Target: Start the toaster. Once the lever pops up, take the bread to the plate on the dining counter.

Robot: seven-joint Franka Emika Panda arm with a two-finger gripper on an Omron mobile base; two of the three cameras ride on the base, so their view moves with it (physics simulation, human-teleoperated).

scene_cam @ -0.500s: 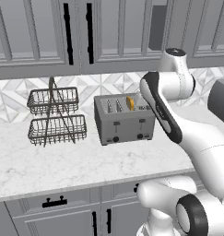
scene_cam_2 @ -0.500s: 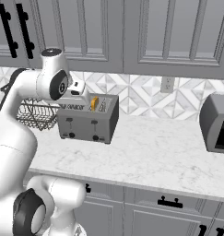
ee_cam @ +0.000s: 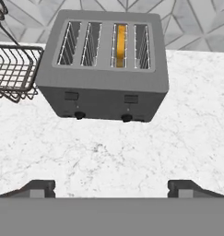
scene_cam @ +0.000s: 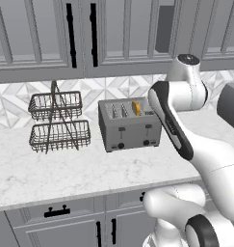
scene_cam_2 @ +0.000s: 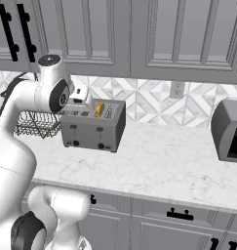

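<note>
Gripper (ee_cam: 111,186) fingers stand wide apart at the bottom of the hand view, holding nothing, with bare white marble-look desk (ee_cam: 132,152) between them. Beyond them sits the boxy grey metal four-slot toaster (ee_cam: 104,73), front toward the camera, two small levers and two black knobs along its lower face. A golden-brown slice of bread (ee_cam: 120,39) stands upright in the third slot from the left — the other three slots show only their wire guides. A dark wire basket rack (ee_cam: 14,71) lies just beside the toaster's left end.

From the left base view, the toaster (scene_cam: 130,124) stands toward the far side of the desk (scene_cam: 65,169), near the tiled wall, the bread (scene_cam: 136,107) poking a little above its top. The two-tier wire basket rack (scene_cam: 58,123) stands to its left, apart from it. The white arm rises at the right and bends over the toaster's right end, covering the hand. Grey cabinets with black handles hang above.

From the right base view, the toaster (scene_cam_2: 93,125) sits at the left of the desk (scene_cam_2: 164,161), the bread (scene_cam_2: 100,109) upright in a slot toward its right side. The white hand shows just above the toaster's far left corner, behind the arm's joint — its fingers cannot be made out here. The rack (scene_cam_2: 37,124) is partly hidden behind the arm. A dark grey boxy appliance (scene_cam_2: 228,129) stands at the far right.
</note>
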